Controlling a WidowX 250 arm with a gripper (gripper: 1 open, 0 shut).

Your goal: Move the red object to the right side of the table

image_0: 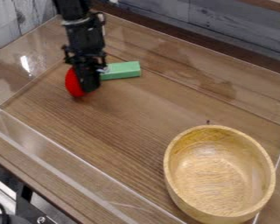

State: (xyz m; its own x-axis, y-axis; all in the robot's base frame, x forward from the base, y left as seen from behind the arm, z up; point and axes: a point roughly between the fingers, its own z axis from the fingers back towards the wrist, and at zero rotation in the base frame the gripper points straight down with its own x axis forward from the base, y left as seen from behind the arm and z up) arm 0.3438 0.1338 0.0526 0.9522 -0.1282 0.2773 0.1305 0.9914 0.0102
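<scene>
One arm reaches down from the upper left of the frame, dark and jointed, its end effector [84, 80] pointing steeply down toward the surface [143, 114]. The jaws stand narrow, closed on the red object [76, 82], which shows as a bright red rounded shape bulging out on the left side of the dark fingers. Whether the red object rests on the wood or sits just clear of it cannot be told from this angle.

Just beside the end effector, to its right in the frame, lies a green block [122, 70], flat on the wood, its long side running roughly left to right. The block's left end is hidden behind the fingers, so whether they touch cannot be told.

Down in the lower right of the frame sits a round wooden bowl [220, 168], upright and light in colour, well apart from the arm and the block. Its inside shows only bare wood grain.

The surface is brown with wood grain running along its length, and clear walls [60, 166] edge it; the near wall runs along the lower left of the frame, and another runs behind the arm at the top. The red object is in the upper left part of the surface, far from the bowl, with a broad stretch of wood between them.
</scene>
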